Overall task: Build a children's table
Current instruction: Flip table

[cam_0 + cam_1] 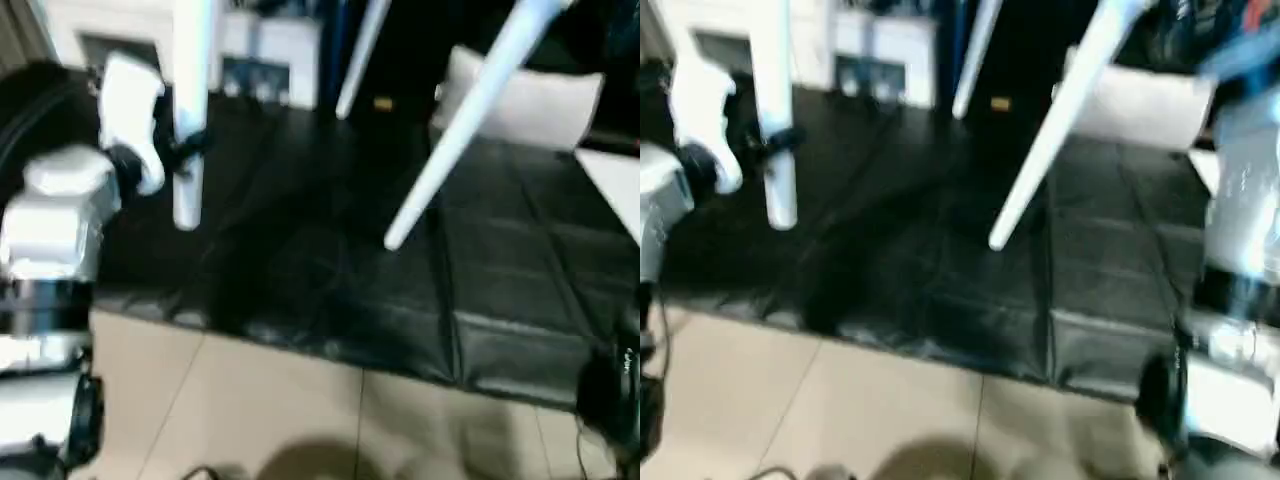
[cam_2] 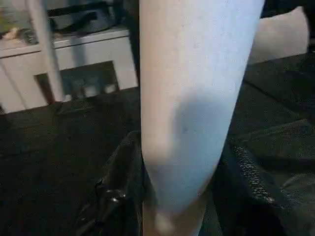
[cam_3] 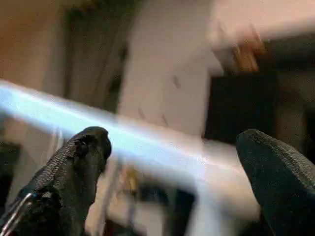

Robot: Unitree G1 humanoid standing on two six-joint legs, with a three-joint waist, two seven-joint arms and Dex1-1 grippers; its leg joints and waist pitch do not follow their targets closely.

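On your left, the left claw (image 1: 185, 150) is clamped on a leg (image 1: 190, 110) that hangs almost upright, its rounded tip pointing down over the black mat (image 1: 300, 260); the left wrist view shows that leg (image 2: 197, 98) rising straight up between the two black fingers (image 2: 123, 196). Moving right, a thinner leg (image 1: 362, 55) slants down from the top edge, and beyond it a third leg (image 1: 460, 125) runs on a long diagonal, upper end high to the right, lower tip down toward the middle of the mat. That diagonal is what matters: your right claw (image 3: 172, 162) stands wide apart and holds nothing, with the leg (image 3: 98, 130) crossing just beyond its fingertips, long axis across the gap. The right arm is plainly the nearer one, so I judge you should advance it squarely onto that leg before closing.
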